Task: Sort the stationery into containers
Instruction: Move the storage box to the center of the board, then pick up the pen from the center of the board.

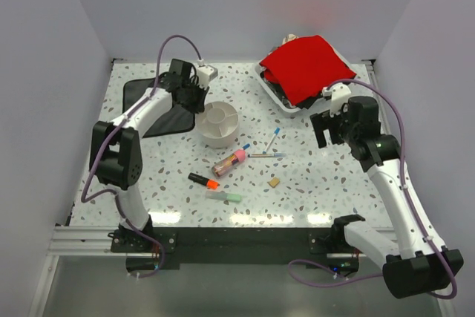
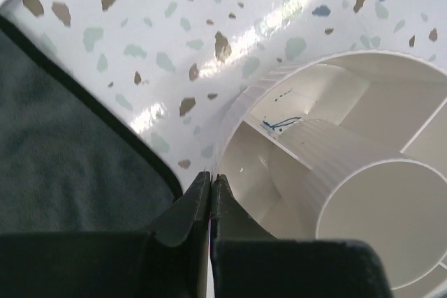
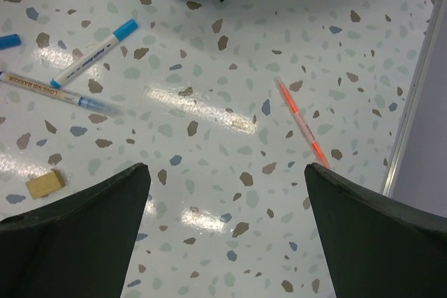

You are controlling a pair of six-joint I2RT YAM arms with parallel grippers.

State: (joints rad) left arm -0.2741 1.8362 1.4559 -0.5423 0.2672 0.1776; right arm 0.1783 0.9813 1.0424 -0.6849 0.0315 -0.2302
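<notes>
Progress is nil, we judge. From above, the bowl (image 1: 217, 122) sits left of the counter's (image 1: 334, 191) middle. The pink-capped stick (image 1: 230, 162), two highlighters (image 1: 202, 180) and eraser (image 1: 274, 182) lie loose toward the near edge. Left wrist: left claw (image 2: 211, 186) pressed together at the bowl's rim (visible compartments bare). Right wrist: right claw (image 3: 227, 172) spread, empty, near two pens (image 3: 91, 64).

We can read only one piece of print. It runs along the pale barrel of the thin blue-tipped pen (image 3: 49, 91), the nearer of the two pens lying right of the bowl (image 2: 279, 75). Its dark capitals end in "MARKER", and the words before that are too small for us to make out. The farther blue-tipped pen (image 3: 94, 54) also carries dark print, which we cannot read. Blue ink marks on one of the bowl's inner dividers form no letters.
</notes>
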